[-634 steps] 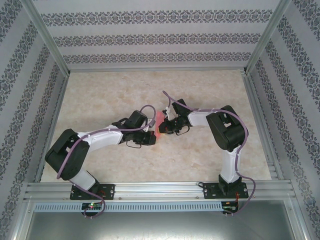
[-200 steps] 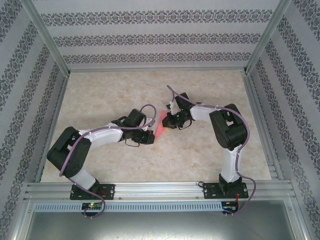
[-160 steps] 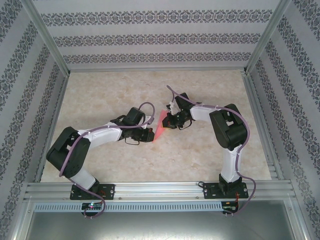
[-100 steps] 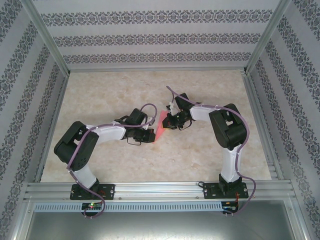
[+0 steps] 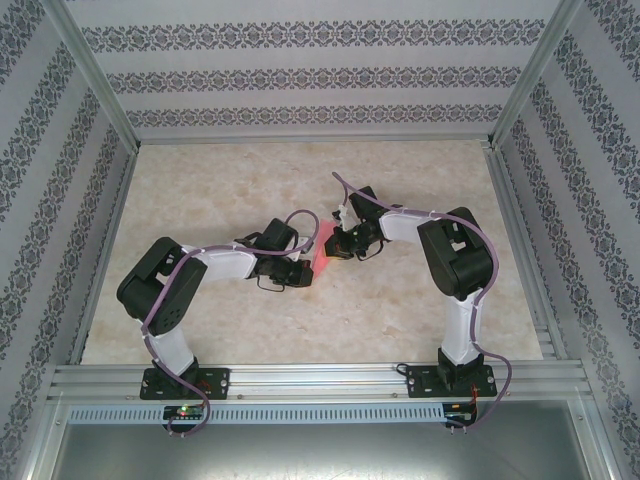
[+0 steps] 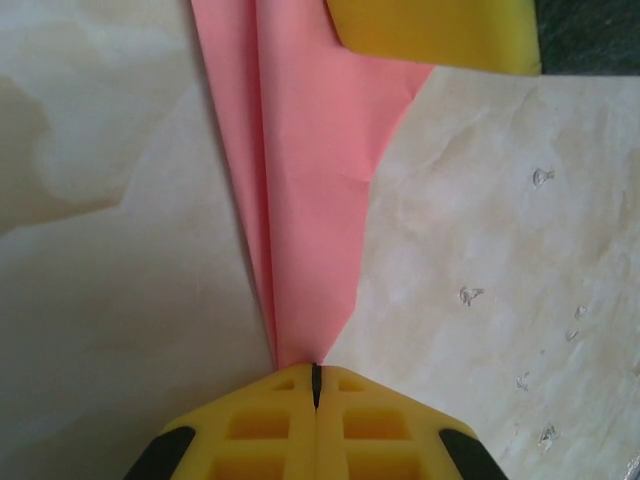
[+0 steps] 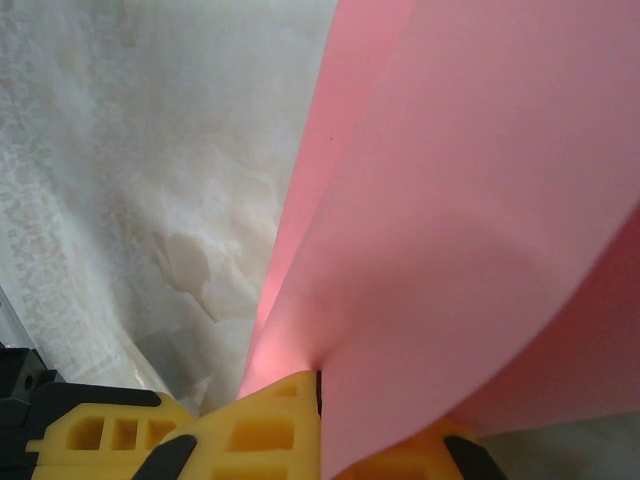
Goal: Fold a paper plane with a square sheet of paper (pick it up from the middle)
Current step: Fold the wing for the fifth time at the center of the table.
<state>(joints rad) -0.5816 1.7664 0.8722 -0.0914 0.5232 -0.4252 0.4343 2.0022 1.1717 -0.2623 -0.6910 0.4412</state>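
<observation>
- the black-and-yellow two-finger left gripper [image 5: 303,274] sits low over the middle of the beige marble-look tabletop [image 5: 430,180], yellow tips squeezed together
- left wrist view: it's clamped right on the narrow pointed end of the slim pink-red folded paper plane [image 6: 300,190], which widens away from it, with a long crease down its length
- from the top camera, the paper plane [image 5: 320,258] spans the small gap between both grippers – touching the table or just above it, can't tell
- the black-and-yellow right gripper [image 5: 338,243] is clenched on the wider end – the paper billows out of its closed tips in the right wrist view
</observation>
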